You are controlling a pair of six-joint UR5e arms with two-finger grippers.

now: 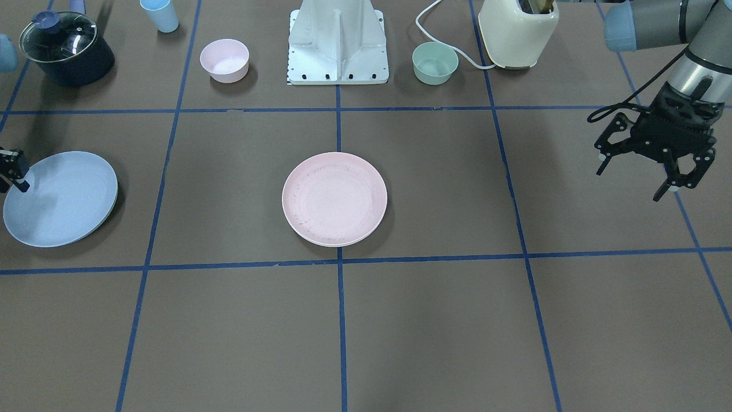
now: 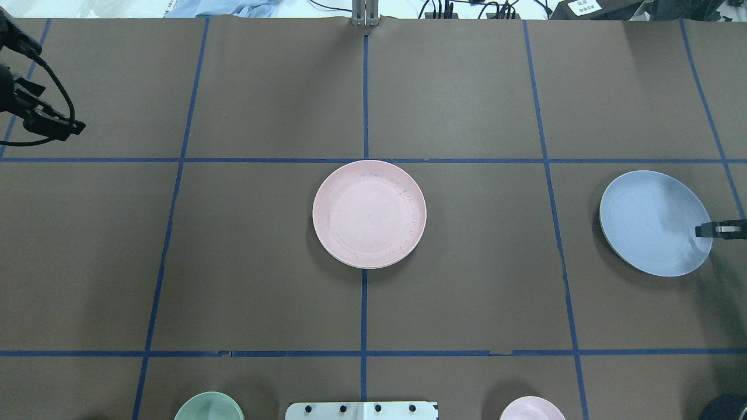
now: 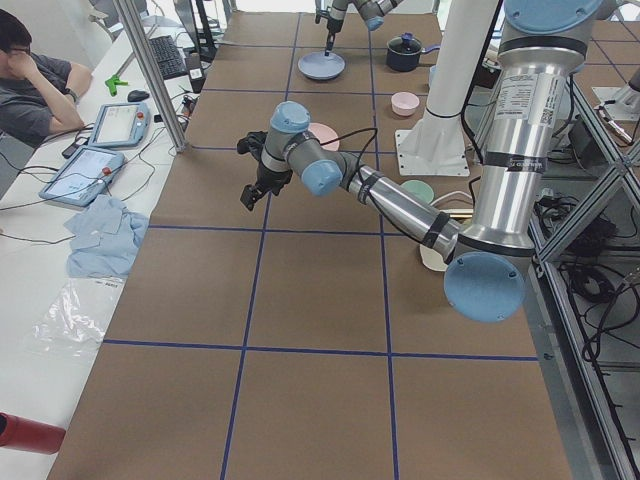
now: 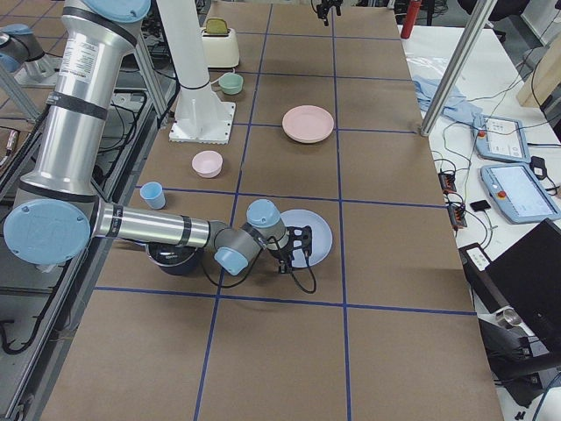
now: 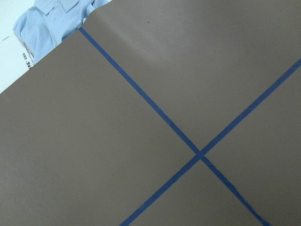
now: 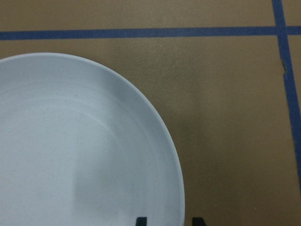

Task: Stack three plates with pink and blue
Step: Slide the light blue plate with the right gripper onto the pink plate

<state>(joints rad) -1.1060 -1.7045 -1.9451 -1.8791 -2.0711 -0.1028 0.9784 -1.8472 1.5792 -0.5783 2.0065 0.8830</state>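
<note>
Nearest the side camera, the left arm (image 3: 400,200) reaches out over bare table, and the left gripper (image 1: 635,180) hangs spread wide, holding nothing. I judge it is parked aside to leave the middle free.

At the centre the pink plate (image 2: 369,213) lies flat across a tape line, the likely base of the stack. A pale edge under its rim may be the cream-white plate, though I cannot be sure. Well apart, on the robot's right, sits the blue plate (image 2: 650,221). At its outer rim the right gripper (image 6: 169,222) has its fingers half open and closing, one inside the rim and one outside, not yet pinching the edge. Such a hold suits a shallow dish. The plate is still on the table. Carrying it to the pink one looks the next step.

Underneath, the brown table covering (image 1: 400,343) is matte, ruled into squares by blue tape (image 1: 342,320). Across from the robot an operator (image 3: 35,85) sits at a bench beside a light blue cloth (image 3: 105,235). Near the robot's base stand a dark pot (image 1: 68,51), a toaster (image 1: 517,34), a green bowl (image 1: 434,63), a pink bowl (image 1: 224,60) and a blue cup (image 1: 161,14).
</note>
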